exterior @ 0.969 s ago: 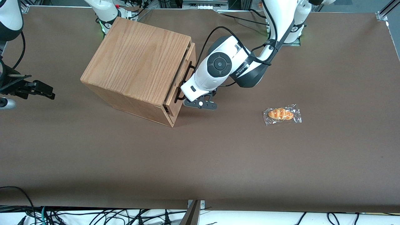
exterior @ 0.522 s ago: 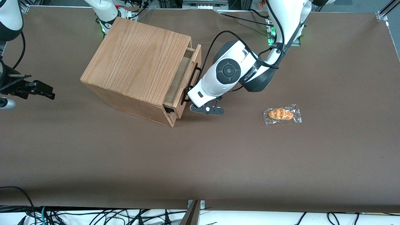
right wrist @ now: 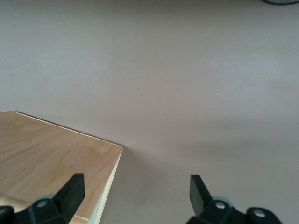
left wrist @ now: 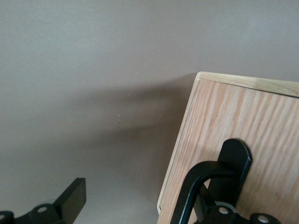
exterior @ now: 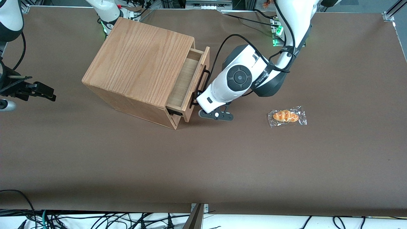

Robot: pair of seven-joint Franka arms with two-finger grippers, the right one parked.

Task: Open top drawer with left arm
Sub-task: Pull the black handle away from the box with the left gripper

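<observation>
The brown table (exterior: pixel 203 165) has a wide bare part nearest to the front camera. A little farther, toward the working arm's end of the table, lies a small bread roll in a clear wrapper (exterior: pixel 286 116), flat on the table and well apart from the other things. Nearly at the same depth, more to the middle, the hand (exterior: pixel 195 98) of the left arm (exterior: pixel 238 78) is at the black bar handle (exterior: pixel 200 86) of the top drawer (exterior: pixel 186 82). It meets the handle near the end which is closer to the front camera. In the left wrist view the two fingers (left wrist: pixel 70 205) stand wide apart. One is free over the table beside the drawer's front. The other is at the handle, where its bent end meets the oak front, so the hand hooks the bar and does not squeeze it. The top drawer stands partly out of the oak cabinet (exterior: pixel 140 63), and a strip of its plain wood bottom shows between the drawer's front and the cabinet's top edge. A black side rail is visible at its near corner. The cabinet sits turned at an angle on the table, nearer to the parked arm's end. Farther still, the white left arm rises from its dark grey sleeve toward the table's far edge.
</observation>
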